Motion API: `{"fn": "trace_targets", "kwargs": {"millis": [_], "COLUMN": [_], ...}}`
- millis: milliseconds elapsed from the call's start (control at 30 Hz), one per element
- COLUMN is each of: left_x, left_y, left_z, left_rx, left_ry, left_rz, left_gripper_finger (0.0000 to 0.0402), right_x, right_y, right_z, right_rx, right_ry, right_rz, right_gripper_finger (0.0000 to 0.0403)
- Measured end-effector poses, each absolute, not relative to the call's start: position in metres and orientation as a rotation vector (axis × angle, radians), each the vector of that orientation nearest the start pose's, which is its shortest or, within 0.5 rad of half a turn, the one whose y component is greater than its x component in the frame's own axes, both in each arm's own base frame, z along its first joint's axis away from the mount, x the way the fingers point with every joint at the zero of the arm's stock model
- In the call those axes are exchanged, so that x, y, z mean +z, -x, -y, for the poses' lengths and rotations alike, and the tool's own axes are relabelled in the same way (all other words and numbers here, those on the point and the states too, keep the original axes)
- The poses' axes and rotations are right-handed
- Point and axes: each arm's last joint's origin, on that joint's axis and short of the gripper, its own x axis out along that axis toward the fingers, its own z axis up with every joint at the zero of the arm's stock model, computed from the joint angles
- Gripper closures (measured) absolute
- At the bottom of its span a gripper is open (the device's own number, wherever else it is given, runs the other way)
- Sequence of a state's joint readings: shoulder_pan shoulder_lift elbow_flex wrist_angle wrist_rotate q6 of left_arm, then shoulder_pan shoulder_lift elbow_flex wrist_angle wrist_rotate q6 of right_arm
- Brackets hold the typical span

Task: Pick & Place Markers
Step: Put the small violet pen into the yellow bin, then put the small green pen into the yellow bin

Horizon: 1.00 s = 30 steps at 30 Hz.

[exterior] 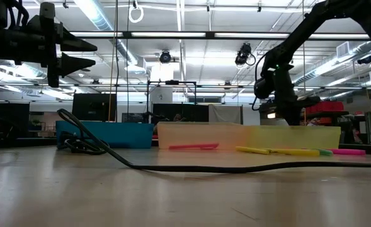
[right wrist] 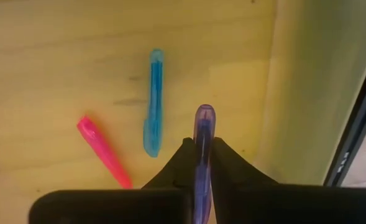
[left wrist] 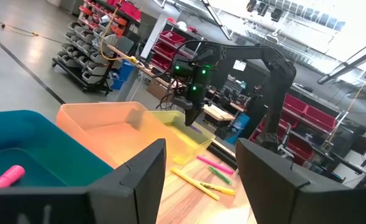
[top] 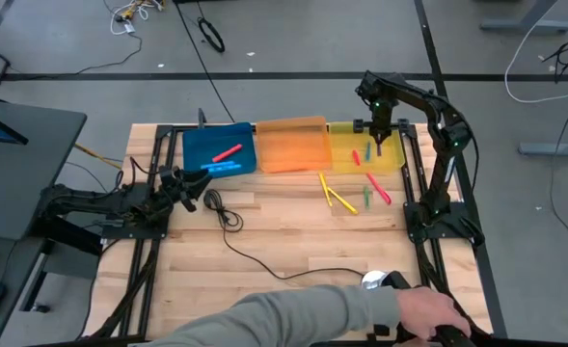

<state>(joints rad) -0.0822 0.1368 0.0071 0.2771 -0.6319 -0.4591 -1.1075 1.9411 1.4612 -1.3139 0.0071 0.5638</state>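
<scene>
A purple marker point(right wrist: 202, 155) is pinched between the closed fingers of the right gripper point(top: 377, 138), which hangs over the yellow tray point(top: 392, 159) at the far right of the worktop point(top: 293, 246). The marker's tip points down toward the tray floor, near the tray's right wall. In the same tray lie a pink marker point(right wrist: 104, 151) and a blue marker point(right wrist: 153, 102), close beside each other but not touching.

On the bare wood just in front of the yellow tray lie more markers: two yellow markers point(top: 333, 193) meeting in a narrow V, a green marker point(top: 366, 198) and a red marker point(top: 378, 188).

An orange tray point(top: 291, 145) sits in the middle of the far edge, and a blue tray point(top: 219, 149) to its left holds a red marker point(top: 228, 152) and two blue markers point(top: 222, 169).

The left gripper point(top: 195, 185) hovers above the table near the blue tray's front edge, fingers partly open and empty. A black cable point(top: 264, 260) trails across the worktop. At the near edge, a person's hand point(top: 430, 310) in a grey sleeve point(top: 284, 318) rests near a round silver object point(top: 375, 280).
</scene>
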Motion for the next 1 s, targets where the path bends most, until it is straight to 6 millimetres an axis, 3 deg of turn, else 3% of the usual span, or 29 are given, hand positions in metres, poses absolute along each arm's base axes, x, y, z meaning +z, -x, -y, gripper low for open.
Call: {"fn": "trace_targets", "kwargs": {"millis": [167, 633, 867, 1000], "left_x": [0.181, 0.181, 0.181, 0.181], "left_y": [-0.1, -0.1, -0.1, -0.1], "left_z": [-0.009, -0.009, -0.009, -0.009], "left_rx": [0.509, 0.508, 0.507, 0.507], "left_ry": [0.499, 0.499, 0.5, 0.5], "left_rz": [0.264, 0.264, 0.264, 0.265], "left_gripper_finger": [0.0202, 0.0202, 0.0202, 0.0202], "right_x": [0.195, 0.198, 0.237, 0.261], "right_y": [-0.15, -0.149, -0.15, -0.155], "right_z": [0.304, 0.305, 0.305, 0.295], "right_rx": [-1.26, -1.283, -1.283, -1.263], "right_ry": [-1.36, -1.353, -1.282, -1.231], "right_rz": [-1.398, -1.375, -1.233, -1.166], "right_gripper_finger": [0.0357, 0.0227, 0.0214, 0.0218]}}
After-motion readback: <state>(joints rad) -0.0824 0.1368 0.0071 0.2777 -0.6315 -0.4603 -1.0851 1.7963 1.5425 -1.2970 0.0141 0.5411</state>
